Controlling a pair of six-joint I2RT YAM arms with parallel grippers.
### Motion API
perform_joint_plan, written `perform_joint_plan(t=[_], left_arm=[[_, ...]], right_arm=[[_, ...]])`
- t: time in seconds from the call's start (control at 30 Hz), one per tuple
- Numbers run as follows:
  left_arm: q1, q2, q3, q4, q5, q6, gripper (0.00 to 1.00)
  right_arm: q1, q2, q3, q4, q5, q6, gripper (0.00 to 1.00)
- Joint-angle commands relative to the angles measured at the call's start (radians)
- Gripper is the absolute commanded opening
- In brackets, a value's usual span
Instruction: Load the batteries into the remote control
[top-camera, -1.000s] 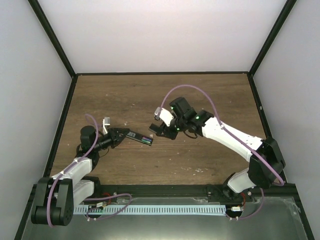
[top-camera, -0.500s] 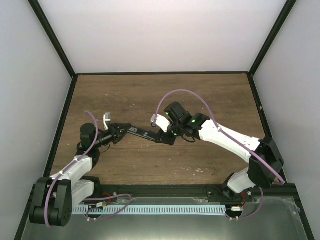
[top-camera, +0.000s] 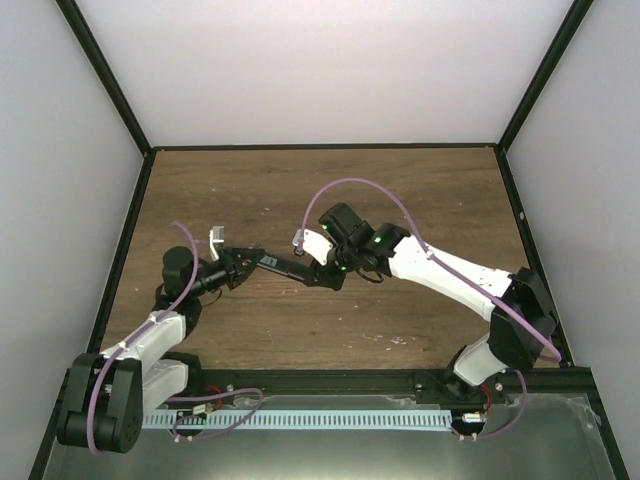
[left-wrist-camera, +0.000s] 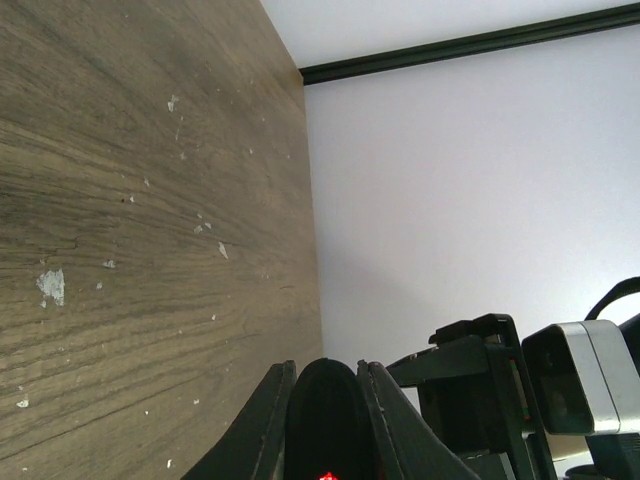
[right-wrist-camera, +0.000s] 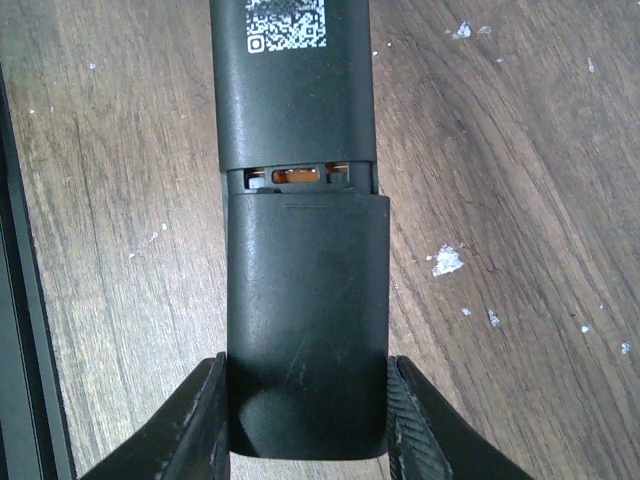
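The remote control (top-camera: 283, 267) is held off the wooden table between both grippers. My left gripper (top-camera: 250, 260) is shut on its left end; in the left wrist view the black remote (left-wrist-camera: 322, 420) fills the gap between the fingers (left-wrist-camera: 262, 420). My right gripper (top-camera: 318, 277) is shut on the right end. In the right wrist view its fingers (right-wrist-camera: 205, 420) clamp the battery cover (right-wrist-camera: 305, 320), which lies on the remote's back (right-wrist-camera: 292, 90) below a QR label. A narrow gap with an orange contact (right-wrist-camera: 296, 176) shows. The batteries are hidden.
White specks of debris (right-wrist-camera: 446, 260) dot the wooden table (top-camera: 400, 200). A black frame rail (right-wrist-camera: 20, 300) runs along one side. The right arm's wrist camera housing (left-wrist-camera: 590, 370) sits close ahead of the left gripper. White walls enclose the table.
The right gripper moved left from beside the remote onto its right end. The open compartment with green and purple batteries is now covered. The left gripper lifted the remote slightly.
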Motion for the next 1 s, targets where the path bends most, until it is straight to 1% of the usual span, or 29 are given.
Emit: perform_joint_plan(t=[0.0, 0.5, 0.97], left_arm=[[-0.007, 0.006, 0.026, 0.044, -0.003, 0.004, 0.0], [-0.015, 0.017, 0.032, 0.036, -0.007, 0.008, 0.0], [-0.018, 0.011, 0.027, 0.037, -0.005, 0.009, 0.0]], right_arm=[[0.009, 0.011, 0.049, -0.018, 0.02, -0.023, 0.24], [0.035, 0.023, 0.057, 0.006, 0.08, -0.051, 0.24], [0.036, 0.055, 0.048, 0.006, 0.114, -0.043, 0.25]])
